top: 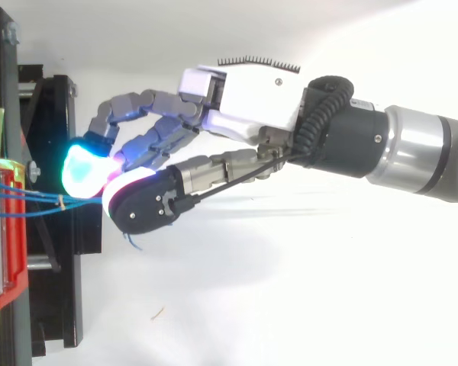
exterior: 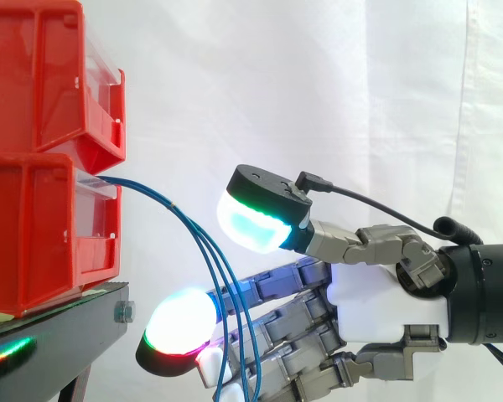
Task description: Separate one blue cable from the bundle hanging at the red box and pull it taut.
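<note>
At the frame's left, the lower red box (exterior: pixel 42 226) holds one end of the bundle of blue cables (exterior: pixel 203 243), which sag in a slack arc toward the bottom centre. There they hang across the fingers (exterior: pixel 180 322), which are spread and mostly straight. The thumb (exterior: pixel 260 213) is lifted well above them, pinching nothing. The hand (exterior: pixel 377 297) enters from the right. No cable looks singled out or taut, so separating, gripping and pulling are all left to do.

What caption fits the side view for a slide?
Open hand reaches among slack blue cables hanging from the lower red bin.
</note>
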